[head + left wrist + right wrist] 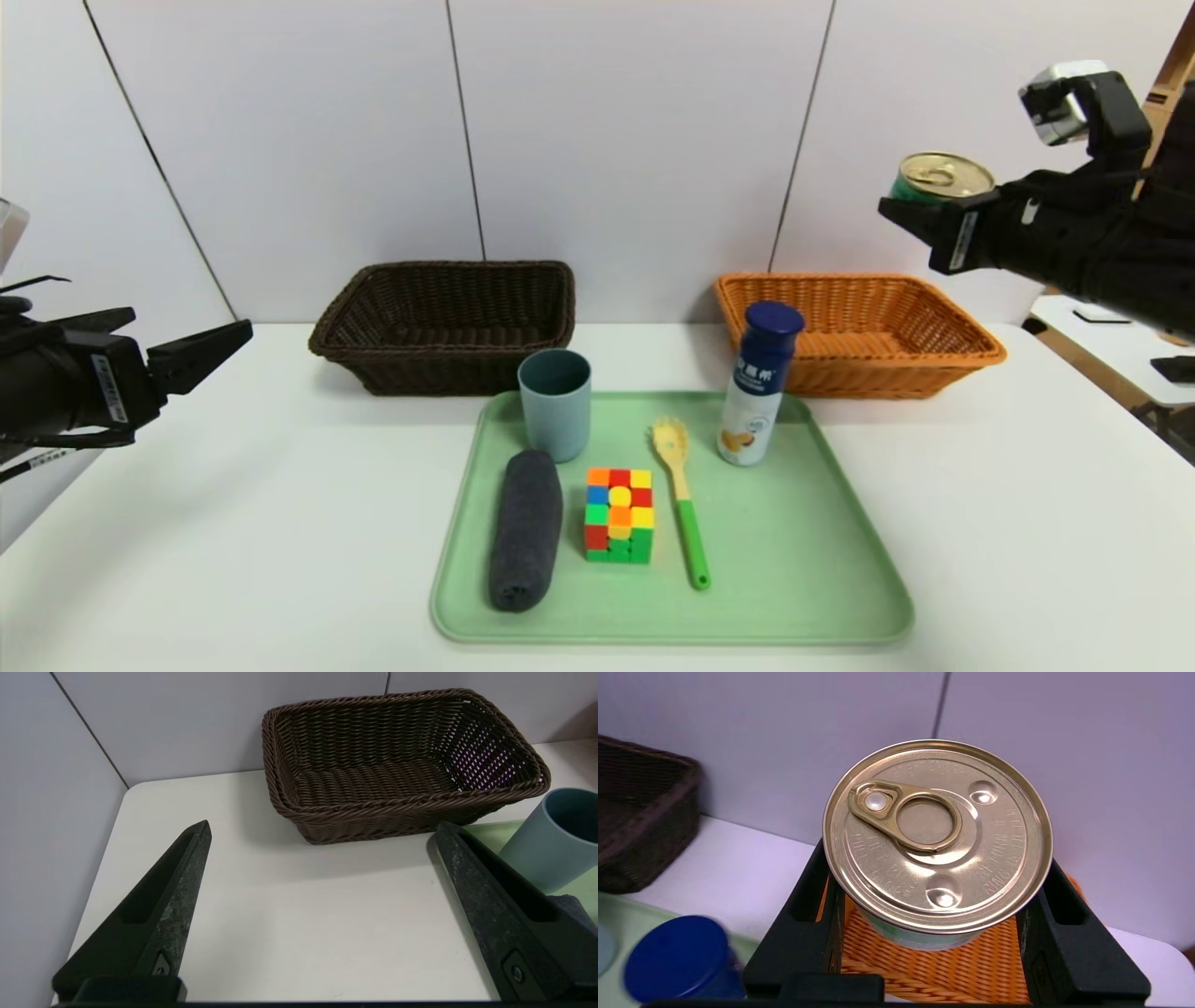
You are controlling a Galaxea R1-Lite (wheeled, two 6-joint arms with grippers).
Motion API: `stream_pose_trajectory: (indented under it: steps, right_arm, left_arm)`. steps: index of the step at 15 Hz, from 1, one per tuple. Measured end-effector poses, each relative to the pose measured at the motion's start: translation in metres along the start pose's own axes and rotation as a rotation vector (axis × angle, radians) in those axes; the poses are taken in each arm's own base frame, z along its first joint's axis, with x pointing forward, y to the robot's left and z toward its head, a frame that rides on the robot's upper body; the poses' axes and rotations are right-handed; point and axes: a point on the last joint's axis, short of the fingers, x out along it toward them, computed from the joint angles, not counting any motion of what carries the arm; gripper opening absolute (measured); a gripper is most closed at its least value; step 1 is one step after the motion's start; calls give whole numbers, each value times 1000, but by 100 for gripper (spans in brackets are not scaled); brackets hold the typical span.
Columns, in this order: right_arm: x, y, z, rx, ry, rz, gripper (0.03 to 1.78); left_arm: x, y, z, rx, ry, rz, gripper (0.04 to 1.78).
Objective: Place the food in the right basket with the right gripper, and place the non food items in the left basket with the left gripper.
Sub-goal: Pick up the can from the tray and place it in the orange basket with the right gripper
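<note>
Tin [941, 175]: gold pull-tab lid, green label, upright, gripped by right gripper [920, 217] above orange basket [962, 359]. Bottle [758, 383], cup [555, 402]: upright on tray. Towel [526, 528], cube [618, 513], spoon [681, 495]: lying there. Brown basket [448, 322]: empty.

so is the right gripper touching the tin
Touching: the right wrist view shows the right gripper clamped on both sides of the tin, held above the orange basket.
</note>
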Motion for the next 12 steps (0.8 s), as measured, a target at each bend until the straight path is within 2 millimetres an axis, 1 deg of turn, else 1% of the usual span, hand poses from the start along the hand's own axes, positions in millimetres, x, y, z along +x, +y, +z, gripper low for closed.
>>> stream_pose_trajectory:
  steps: [1, 2, 4, 5, 9, 12]
  right_arm:
    - [8, -11, 2, 3, 73, -32, 98]
    - [16, -21, -1, 12, 157, -61, 98]
    - [31, -39, -21, 33, 335, -103, 98]
    - [38, -45, -31, 41, 388, -116, 98]
    - [70, -64, -59, 53, 468, -179, 98]
    - [92, -71, -71, 64, 483, -191, 98]
  left_arm:
    - [1, 0, -1, -1, 3, -6, 169]
    - [2, 0, -1, 0, 6, -8, 169]
    - [4, 0, -2, -1, 12, -7, 169]
    - [4, 0, -2, -2, 14, -6, 169]
    - [5, 1, -2, -1, 16, -5, 169]
    - [5, 1, -3, 1, 17, -5, 169]
